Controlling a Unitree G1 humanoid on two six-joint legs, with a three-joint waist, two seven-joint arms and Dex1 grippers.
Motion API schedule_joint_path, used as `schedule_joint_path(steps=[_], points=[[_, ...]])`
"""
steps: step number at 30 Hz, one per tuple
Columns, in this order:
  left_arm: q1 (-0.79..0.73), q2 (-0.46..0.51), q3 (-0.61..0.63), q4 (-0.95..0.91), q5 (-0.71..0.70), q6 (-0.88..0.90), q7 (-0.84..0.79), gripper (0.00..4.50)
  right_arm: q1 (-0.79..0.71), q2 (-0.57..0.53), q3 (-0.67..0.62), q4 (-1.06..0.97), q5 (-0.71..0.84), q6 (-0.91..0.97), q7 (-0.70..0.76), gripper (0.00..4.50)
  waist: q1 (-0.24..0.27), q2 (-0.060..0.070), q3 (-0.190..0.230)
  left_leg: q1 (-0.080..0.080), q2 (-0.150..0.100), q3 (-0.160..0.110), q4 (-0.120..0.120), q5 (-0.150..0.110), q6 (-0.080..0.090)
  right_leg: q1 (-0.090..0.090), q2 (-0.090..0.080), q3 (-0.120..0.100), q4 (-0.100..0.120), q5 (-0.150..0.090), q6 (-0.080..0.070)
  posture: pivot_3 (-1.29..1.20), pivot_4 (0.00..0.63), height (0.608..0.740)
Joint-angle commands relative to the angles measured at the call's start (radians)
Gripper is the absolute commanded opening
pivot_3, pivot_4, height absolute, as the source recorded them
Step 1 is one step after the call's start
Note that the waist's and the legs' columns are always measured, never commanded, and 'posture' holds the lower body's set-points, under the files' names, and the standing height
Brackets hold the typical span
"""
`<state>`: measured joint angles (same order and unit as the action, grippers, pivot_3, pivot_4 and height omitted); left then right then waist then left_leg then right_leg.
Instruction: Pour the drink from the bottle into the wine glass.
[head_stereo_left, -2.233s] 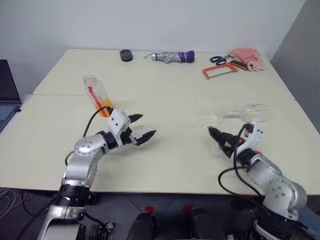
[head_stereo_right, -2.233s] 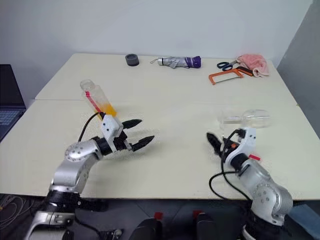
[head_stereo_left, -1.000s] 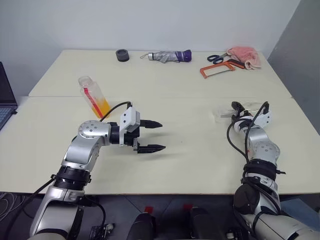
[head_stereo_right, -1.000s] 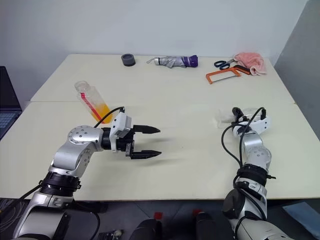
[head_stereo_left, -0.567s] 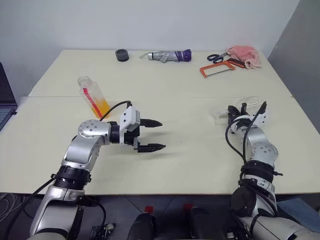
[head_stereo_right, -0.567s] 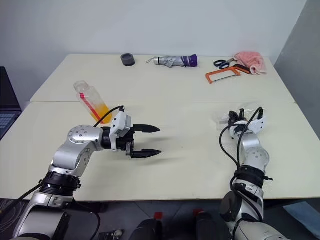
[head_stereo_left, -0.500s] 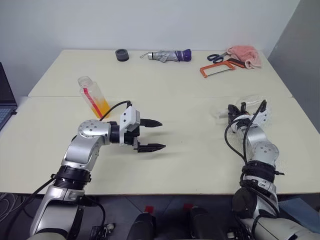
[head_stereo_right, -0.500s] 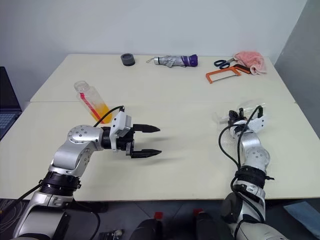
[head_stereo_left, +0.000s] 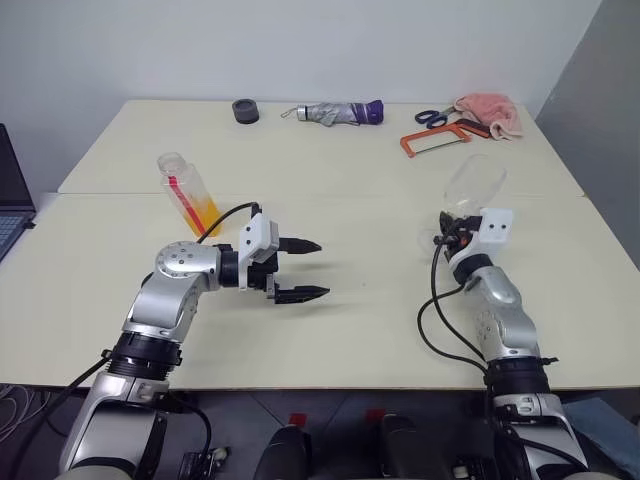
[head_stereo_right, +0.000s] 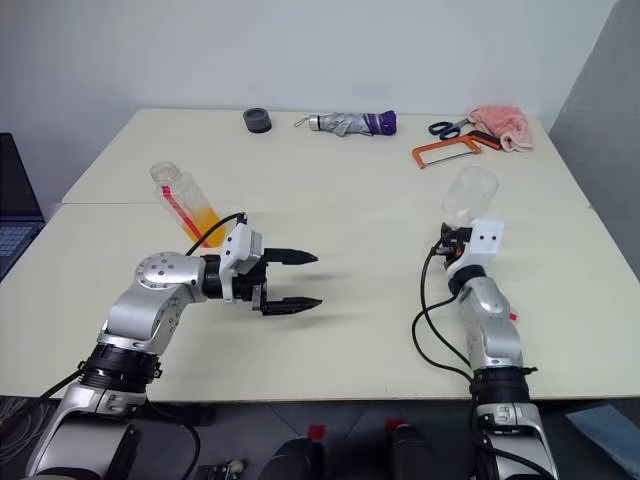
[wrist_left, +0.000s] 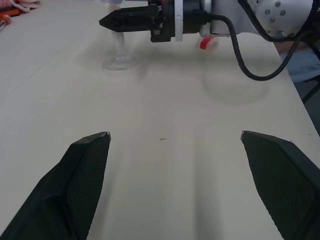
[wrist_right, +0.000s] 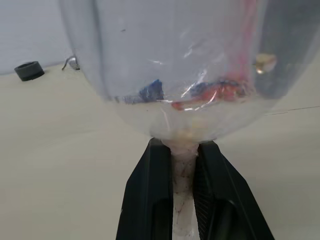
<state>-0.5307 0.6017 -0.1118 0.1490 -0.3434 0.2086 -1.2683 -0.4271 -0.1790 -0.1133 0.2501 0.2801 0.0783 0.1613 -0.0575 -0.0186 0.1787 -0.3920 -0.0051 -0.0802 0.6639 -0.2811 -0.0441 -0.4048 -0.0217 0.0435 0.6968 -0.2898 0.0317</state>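
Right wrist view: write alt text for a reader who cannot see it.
The right gripper has its two black fingers shut on the stem of the clear wine glass, whose empty rounded bowl rises just above them. Behind it lies the pale table, with a small dark ring far back on it.

Bottle at table left, wine glass at right; roll, umbrella, saw, cloth along far edge.

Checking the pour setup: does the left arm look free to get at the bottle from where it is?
Probably yes. The left pincer is open and empty, and the bottle stands behind its arm on bare table, though the pincer points away from it.
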Motion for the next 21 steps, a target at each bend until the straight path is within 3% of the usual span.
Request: schedule_joint_path(steps=[1,8,12,21], points=[[0.003,0.011,0.024,-0.023,0.000,-0.015,0.009,4.50,0.054,0.016,0.025,0.041,-0.036,0.005,0.017,0.24,0.000,-0.001,0.000,0.000,0.000,0.000,0.000,0.000,0.000,0.000,0.000,0.000,0.000,0.000,0.000,0.00,0.150,0.740],[0.035,0.019,0.055,-0.033,-0.003,-0.005,0.063,4.50,-0.005,0.005,0.073,0.074,-0.145,-0.161,0.054,0.24,0.000,-0.001,0.000,0.001,0.000,0.000,0.000,0.000,0.000,0.000,0.000,0.000,0.000,0.000,0.000,0.00,0.150,0.740],[0.078,0.041,0.121,-0.040,-0.006,0.000,0.133,4.50,-0.101,0.045,0.167,0.100,-0.185,-0.262,0.163,0.24,-0.016,0.000,0.000,0.001,0.000,0.001,-0.001,0.000,0.000,-0.001,0.002,0.001,0.000,0.000,0.000,0.00,0.150,0.740],[0.192,0.085,0.232,-0.133,-0.026,0.049,0.240,4.50,-0.358,0.186,0.252,0.474,-0.235,-0.419,0.291,0.24,-0.025,0.000,0.001,0.001,0.004,0.000,-0.002,0.000,-0.001,-0.002,0.000,0.000,0.001,0.000,-0.001,0.00,0.150,0.740]])
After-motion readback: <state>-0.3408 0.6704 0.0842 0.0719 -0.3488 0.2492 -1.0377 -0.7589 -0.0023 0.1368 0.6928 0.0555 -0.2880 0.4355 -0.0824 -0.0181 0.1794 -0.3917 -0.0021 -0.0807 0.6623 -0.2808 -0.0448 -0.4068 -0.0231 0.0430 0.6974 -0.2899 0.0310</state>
